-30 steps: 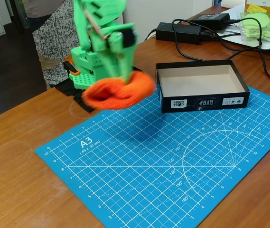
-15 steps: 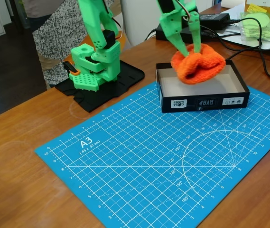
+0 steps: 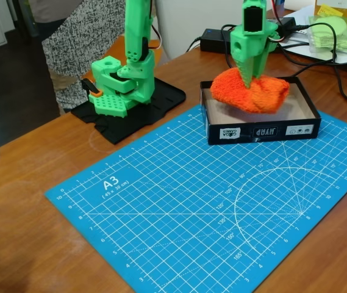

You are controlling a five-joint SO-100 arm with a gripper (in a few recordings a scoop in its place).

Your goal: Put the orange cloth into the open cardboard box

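The orange cloth (image 3: 249, 93) hangs in a lumpy bundle just above the open cardboard box (image 3: 258, 132), over its left and middle part, and casts a shadow on the tan floor inside. My green gripper (image 3: 247, 78) points straight down from above and is shut on the cloth's top, its fingertips sunk into the fluff. The box is a shallow tray with black outer sides and white labels, standing at the far edge of the blue mat. I cannot tell whether the cloth's underside touches the box floor.
The blue A3 cutting mat (image 3: 179, 207) covers the wooden table's middle. The arm's green base (image 3: 123, 85) stands on a black plate at the back left. Black power bricks and cables (image 3: 234, 38) lie behind the box. A person (image 3: 75, 36) stands behind the table.
The gripper carried the cloth from the mat's left side rightwards to the box, then lowered it and turned upright; the cloth now spreads wider over the box's left part.
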